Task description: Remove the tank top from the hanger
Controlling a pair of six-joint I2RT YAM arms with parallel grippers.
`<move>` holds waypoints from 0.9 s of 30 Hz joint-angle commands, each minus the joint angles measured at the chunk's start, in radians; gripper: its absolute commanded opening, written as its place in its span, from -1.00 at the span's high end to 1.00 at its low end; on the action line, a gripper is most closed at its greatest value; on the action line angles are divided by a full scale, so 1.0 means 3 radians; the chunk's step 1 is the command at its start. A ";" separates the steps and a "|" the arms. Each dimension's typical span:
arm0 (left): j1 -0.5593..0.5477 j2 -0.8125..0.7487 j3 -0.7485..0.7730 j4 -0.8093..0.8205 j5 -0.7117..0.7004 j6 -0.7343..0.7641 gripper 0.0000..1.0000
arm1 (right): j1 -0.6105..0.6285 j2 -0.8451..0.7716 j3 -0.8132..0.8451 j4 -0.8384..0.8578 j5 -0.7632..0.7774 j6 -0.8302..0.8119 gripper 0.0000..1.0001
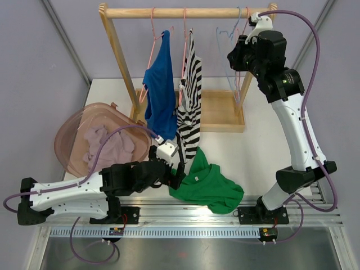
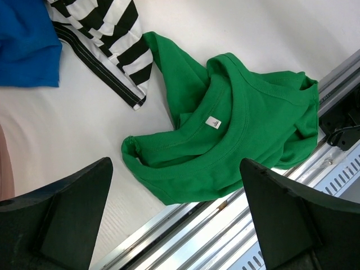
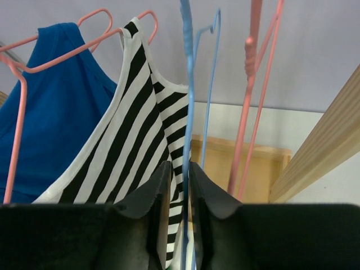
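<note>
Showed green tank top point(image 2: 236, 135) crumpled on table point(image 2: 84, 129) just ahead of left gripper point(image 2: 174, 169), wide open, empty; right gripper point(image 3: 180, 169) well apart, nearly closed around blue hanger point(image 3: 185, 84), grip uncertain.

A green fabric tank top point(image 1: 207, 183) is lying off any hanger, crumpled on the white table point(image 1: 264, 146) close to its near edge, its neckline and small white label facing up; a black-and-white striped tank top point(image 1: 190, 95) is hanging from a pink wire hanger point(image 1: 184, 39), drooping long, its lower end resting on the table just beside the green one; a blue fabric tank top point(image 1: 160, 84) is hanging from a second pink wire hanger point(image 1: 152, 39); a bare light-blue wire hanger point(image 3: 187, 84) is hanging near the right end of the wooden rail point(image 1: 202, 12).
</note>
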 commanded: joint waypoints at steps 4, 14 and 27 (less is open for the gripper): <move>-0.0047 0.0395 0.0250 0.0494 -0.0030 0.0107 -0.98 | -0.0001 -0.0377 -0.0051 -0.0028 -0.0107 0.0094 0.06; -0.0047 0.1535 0.0501 0.1047 0.0471 0.0286 -0.98 | -0.0006 -0.1387 -0.0551 -0.0105 -0.0240 0.0155 -0.99; -0.0047 0.2804 0.0798 0.1042 0.0701 0.0122 -0.98 | -0.0001 -0.2529 -0.1549 -0.0151 -0.0613 0.0206 -0.99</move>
